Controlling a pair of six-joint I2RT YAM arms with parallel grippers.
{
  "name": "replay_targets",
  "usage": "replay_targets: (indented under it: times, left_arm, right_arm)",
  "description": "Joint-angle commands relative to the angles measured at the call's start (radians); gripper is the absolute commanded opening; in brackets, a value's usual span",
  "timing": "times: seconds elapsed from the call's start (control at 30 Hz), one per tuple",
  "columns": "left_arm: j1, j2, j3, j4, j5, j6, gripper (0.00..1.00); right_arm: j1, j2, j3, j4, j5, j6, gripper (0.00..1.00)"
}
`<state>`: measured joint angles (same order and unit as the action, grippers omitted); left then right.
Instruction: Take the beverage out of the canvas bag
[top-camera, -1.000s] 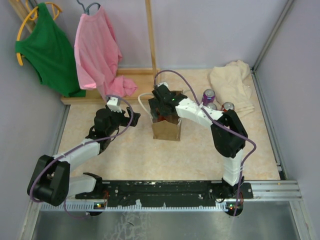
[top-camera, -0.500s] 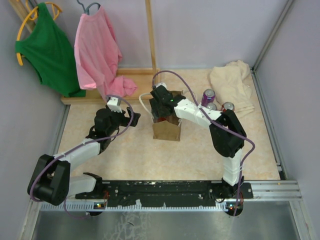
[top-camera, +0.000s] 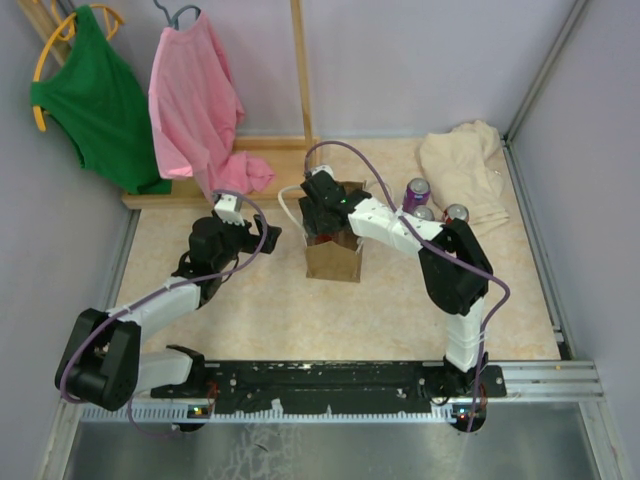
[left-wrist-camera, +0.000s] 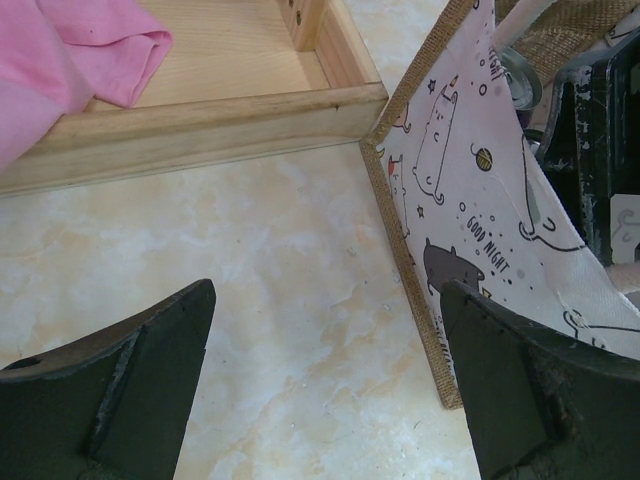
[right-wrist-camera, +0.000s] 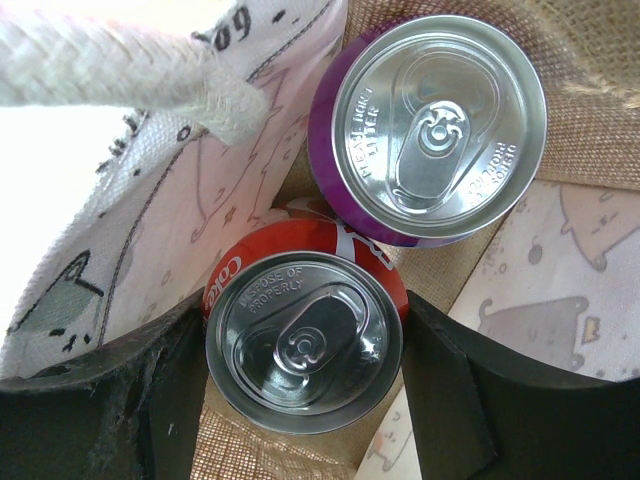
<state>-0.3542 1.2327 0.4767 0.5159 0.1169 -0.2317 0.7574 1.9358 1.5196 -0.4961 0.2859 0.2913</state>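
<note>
Right arm (top-camera: 400, 228) dips into the canvas bag (top-camera: 333, 262) at frame centre, right gripper (top-camera: 322, 215) spread either side of a red cola can (right-wrist-camera: 303, 345); purple can (right-wrist-camera: 430, 125) touching it, upper right.

So the canvas bag (top-camera: 333, 255) stands about mid-worktop (top-camera: 300, 310), with two drinks upright inside it: a cola can (right-wrist-camera: 303, 340) and a second can (right-wrist-camera: 430, 125) just beside it. The right end effector (top-camera: 322, 208) is at the bag's mouth, one finger on either side of the cola can. The left end effector (left-wrist-camera: 328, 288) is off to the bag's left, apart from it, over bare worktop. Behind that sits the wooden rack base (top-camera: 200, 190), with a hanging shirt (top-camera: 195, 100) trailing onto it and another garment (top-camera: 90, 95) further left. Right of the bag, three loose cans (top-camera: 417, 190) stand near a cloth (top-camera: 465, 165) in the back right corner.
</note>
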Motion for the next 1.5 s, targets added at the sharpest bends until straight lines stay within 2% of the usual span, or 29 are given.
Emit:
replay_targets:
  times: [0.0, 0.67, 0.8, 0.97, 1.2, 1.33, 1.47]
  left_arm:
    - [-0.011, -0.005, 0.014, 0.024, 0.012, -0.003, 1.00]
    - [-0.011, 0.002, 0.030, 0.019, 0.016, -0.001, 1.00]
    - [-0.011, 0.002, 0.029, 0.019, 0.014, -0.001, 1.00]
    - [-0.011, 0.003, 0.022, 0.022, 0.013, -0.005, 1.00]
    - [-0.011, -0.002, 0.013, 0.029, 0.010, -0.008, 1.00]
    - [-0.010, -0.007, 0.014, 0.029, 0.012, -0.008, 1.00]
    - [-0.011, -0.011, 0.013, 0.026, 0.016, -0.008, 1.00]
  right_arm:
    - [0.000, -0.031, -0.006, 0.051, 0.042, -0.013, 0.00]
    - [0.000, -0.316, -0.014, 0.115, 0.088, -0.068, 0.00]
    - [0.000, -0.363, 0.024, 0.085, 0.116, -0.081, 0.00]
    - [0.000, -0.412, 0.113, 0.000, 0.197, -0.101, 0.00]
    - [0.001, -0.530, 0.190, -0.111, 0.385, -0.124, 0.00]
    - [-0.008, -0.616, 0.160, -0.165, 0.496, -0.110, 0.00]
    - [-0.067, -0.734, 0.044, -0.240, 0.523, -0.029, 0.00]
